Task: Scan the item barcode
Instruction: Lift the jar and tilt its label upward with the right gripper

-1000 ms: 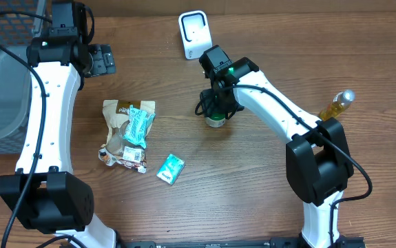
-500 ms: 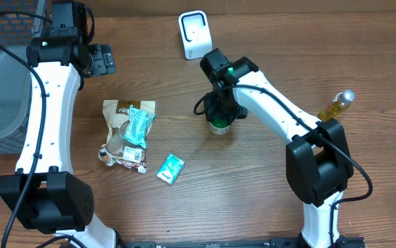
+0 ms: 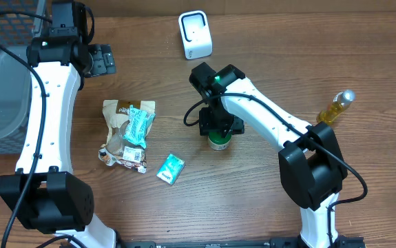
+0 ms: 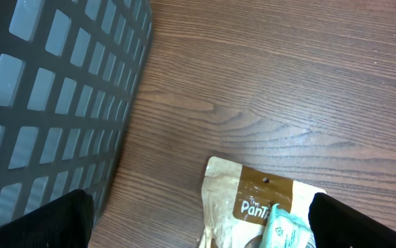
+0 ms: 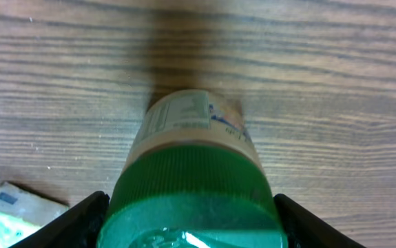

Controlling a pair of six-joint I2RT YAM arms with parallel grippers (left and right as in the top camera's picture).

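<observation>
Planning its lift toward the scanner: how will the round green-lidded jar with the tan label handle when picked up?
The round green-lidded jar looks rigid, so it probably won't deform. Its ribbed lid should help grip; standing upright, its round body could roll if tipped.

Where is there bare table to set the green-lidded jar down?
Bare wood lies between scanner and bottle at the far right, and along the near edge below the mint pack. Crowded: the snack pouch cluster left of the jar.
</observation>
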